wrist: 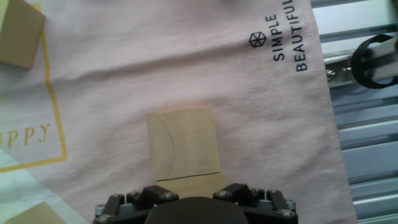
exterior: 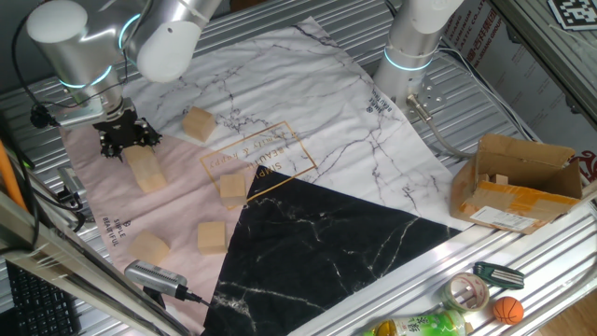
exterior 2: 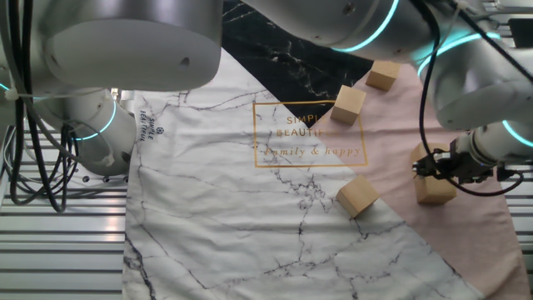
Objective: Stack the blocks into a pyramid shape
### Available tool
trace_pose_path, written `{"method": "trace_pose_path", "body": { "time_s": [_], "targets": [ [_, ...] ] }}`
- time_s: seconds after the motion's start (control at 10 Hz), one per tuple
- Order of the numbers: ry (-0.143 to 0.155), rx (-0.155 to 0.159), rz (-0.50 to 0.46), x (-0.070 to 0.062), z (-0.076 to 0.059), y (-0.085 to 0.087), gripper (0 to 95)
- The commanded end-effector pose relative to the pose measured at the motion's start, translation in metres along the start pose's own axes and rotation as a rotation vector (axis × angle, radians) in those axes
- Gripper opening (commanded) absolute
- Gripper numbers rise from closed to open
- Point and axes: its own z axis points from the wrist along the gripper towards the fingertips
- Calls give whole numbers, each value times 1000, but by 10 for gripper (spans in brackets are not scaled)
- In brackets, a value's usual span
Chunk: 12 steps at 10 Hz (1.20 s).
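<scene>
Six tan wooden blocks lie on the cloth. Two of them [exterior: 146, 171] sit end to end on the pink part; the hand view shows them [wrist: 183, 146] with a thin seam between, the near one running under the hand. My gripper [exterior: 129, 147] hangs over the far end of this pair, its black jaws spread about a block's width; it also shows in the other fixed view [exterior 2: 433, 162]. Its fingertips show at the bottom of the hand view. Single blocks lie apart: one [exterior: 198, 124] behind, one [exterior: 231, 189] on the gold lettering, and two in front [exterior: 212, 237] [exterior: 149, 247].
A brown cardboard box [exterior: 518, 182] stands at the right. A second robot base [exterior: 410, 56] stands at the back. A tape roll [exterior: 466, 292], a small ball [exterior: 506, 310] and a bottle [exterior: 420, 327] lie at the front right rail. A cabled silver device [exterior: 154, 277] lies at the front left.
</scene>
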Motion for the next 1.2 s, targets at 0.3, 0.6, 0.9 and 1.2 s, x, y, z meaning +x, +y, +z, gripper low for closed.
{"method": "trace_pose_path", "body": {
  "time_s": [0.3,0.6,0.9,1.2],
  "targets": [
    [-3,-1,8,2,-6,4,760],
    [7,2,42,4,-21,13,760],
    [45,10,229,19,-42,29,950],
    [58,9,455,41,-55,50,950]
  ]
}}
